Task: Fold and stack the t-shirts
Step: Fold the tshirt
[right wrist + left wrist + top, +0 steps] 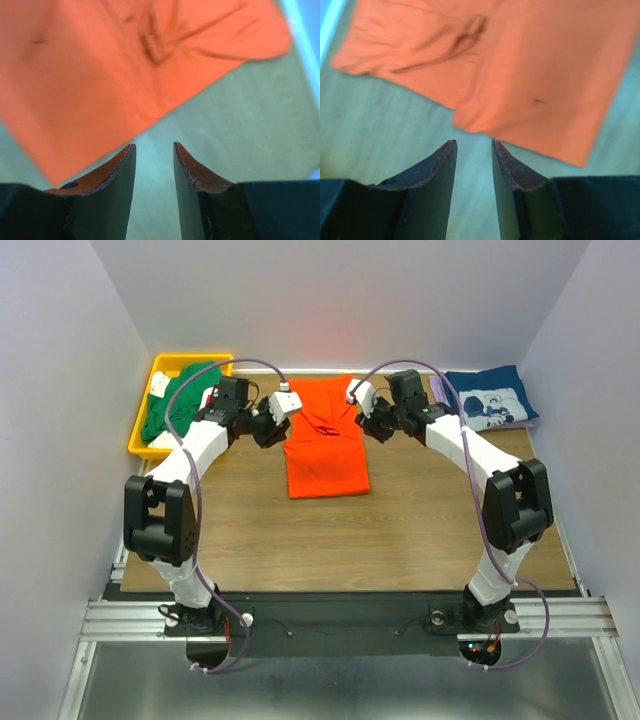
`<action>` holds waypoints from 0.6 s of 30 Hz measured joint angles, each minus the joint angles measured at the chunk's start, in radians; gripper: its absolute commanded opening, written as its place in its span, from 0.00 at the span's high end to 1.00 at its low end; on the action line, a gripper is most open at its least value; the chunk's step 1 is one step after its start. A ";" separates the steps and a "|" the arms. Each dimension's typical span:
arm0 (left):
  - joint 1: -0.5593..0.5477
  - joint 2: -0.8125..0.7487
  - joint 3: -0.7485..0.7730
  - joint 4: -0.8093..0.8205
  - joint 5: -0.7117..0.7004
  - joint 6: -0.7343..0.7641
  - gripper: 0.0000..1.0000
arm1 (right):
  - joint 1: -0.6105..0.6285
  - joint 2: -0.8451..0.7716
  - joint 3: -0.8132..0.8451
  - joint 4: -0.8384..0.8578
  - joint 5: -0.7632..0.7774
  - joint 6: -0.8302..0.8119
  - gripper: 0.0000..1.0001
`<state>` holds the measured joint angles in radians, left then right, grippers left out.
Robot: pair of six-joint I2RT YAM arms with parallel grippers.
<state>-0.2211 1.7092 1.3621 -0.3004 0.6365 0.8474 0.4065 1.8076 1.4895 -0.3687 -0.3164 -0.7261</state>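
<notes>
The soft, bright red-orange t-shirt (pixel 327 450) probably lifts best by its side edges, where the left gripper (pixel 472 145) and right gripper (pixel 152 146) hover, jaws apart.

Two arms on show: left arm (pixel 195 455) and right arm (pixel 468 452), both built from white links with chunky black joint housings. Thin lilac cables (pixel 252 362) loop over each one. Small white camera boxes (pixel 286 403) ride at the wrists. The jaws are dark curved blades with brownish worn edges. Both bases are bolted to a silver rail (pixel 120 618).

Wooden table (pixel 420 530), pale walls (pixel 340 300) on three sides
</notes>
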 measured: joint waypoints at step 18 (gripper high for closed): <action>-0.168 -0.074 -0.387 0.094 -0.151 0.061 0.50 | 0.000 0.176 -0.108 -0.145 -0.212 0.328 0.63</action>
<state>-0.3893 1.6348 0.9752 -0.2066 0.4858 0.9089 0.4068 1.9835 1.3815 -0.5137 -0.5285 -0.3977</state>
